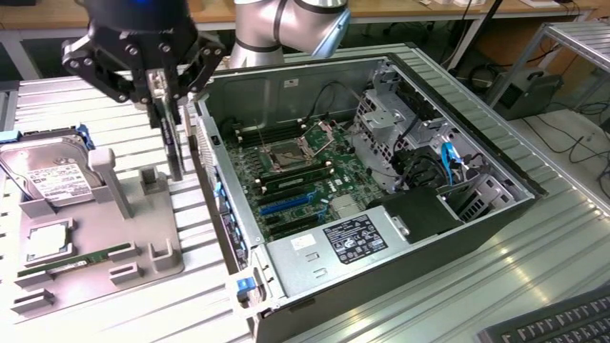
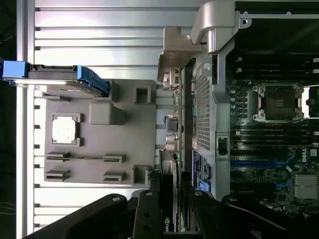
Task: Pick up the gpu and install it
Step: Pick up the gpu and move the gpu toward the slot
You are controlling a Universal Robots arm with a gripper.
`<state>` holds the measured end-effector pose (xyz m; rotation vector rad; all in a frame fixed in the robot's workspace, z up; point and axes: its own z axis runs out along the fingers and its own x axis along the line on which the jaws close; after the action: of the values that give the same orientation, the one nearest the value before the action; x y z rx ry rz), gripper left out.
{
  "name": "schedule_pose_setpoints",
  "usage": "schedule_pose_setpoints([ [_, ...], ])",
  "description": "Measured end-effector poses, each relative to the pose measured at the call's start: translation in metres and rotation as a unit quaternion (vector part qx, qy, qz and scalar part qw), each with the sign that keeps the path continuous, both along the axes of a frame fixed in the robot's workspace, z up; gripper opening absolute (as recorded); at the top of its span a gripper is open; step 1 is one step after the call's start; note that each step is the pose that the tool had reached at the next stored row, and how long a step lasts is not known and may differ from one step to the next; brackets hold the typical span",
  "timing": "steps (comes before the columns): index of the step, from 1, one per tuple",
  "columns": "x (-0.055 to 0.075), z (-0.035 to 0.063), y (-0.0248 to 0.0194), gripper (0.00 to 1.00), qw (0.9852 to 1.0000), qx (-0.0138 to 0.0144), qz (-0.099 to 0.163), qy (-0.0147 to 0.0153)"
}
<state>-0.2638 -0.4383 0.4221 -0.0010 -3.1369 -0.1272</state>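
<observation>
"Fingers (image 1: 153,87) first: what do we read there?"

"We read them clamped onto the gpu (image 1: 174,146), 1 against each flat face, so that the gripper (image 1: 168,96) pinches the card by its upper edge. In the wrist view the 2 dark fingers flank the card, which is seen edge-on between them."

"Where do we place the card itself?"

"We place it upright, hanging below the gripper and outside the computer case (image 1: 448,143). It sits just beside the case wall on the exterior view's left, above the edge of the grey fixture tray (image 1: 133,236) that faces the case. Whether its lower end touches the tray, we cannot tell."

"What do we label on the tray?"

"We label 3 parts: 1 hard drive (image 1: 53,175) with a white label and blue side rails, 1 square processor (image 1: 48,243) in a recess, and 1 long green memory stick (image 1: 81,259) lying in its holders."

"And inside the case?"

"The case lies on its side, open upward, on the slatted metal table (image 1: 496,286). We note the green motherboard (image 1: 319,182), the processor socket (image 1: 286,153) near its middle, and the blue expansion slots (image 1: 286,205) beside it — all well apart from the held card. The grey arm (image 1: 286,28) stands behind the case."
</observation>
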Motion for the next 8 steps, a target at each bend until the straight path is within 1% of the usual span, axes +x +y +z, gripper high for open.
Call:
schedule_pose_setpoints([
  [2, 0.01, 0.0087, -0.0017, 0.26, 1.0, 0.0013, 0.0, 0.0011],
  [3, 0.015, 0.0102, -0.0023, 0.26, 1.0, 0.0017, 0.0, 0.0015],
  [8, 0.037, 0.0112, -0.004, 0.26, 1.0, 0.0042, 0.0, 0.0024],
])
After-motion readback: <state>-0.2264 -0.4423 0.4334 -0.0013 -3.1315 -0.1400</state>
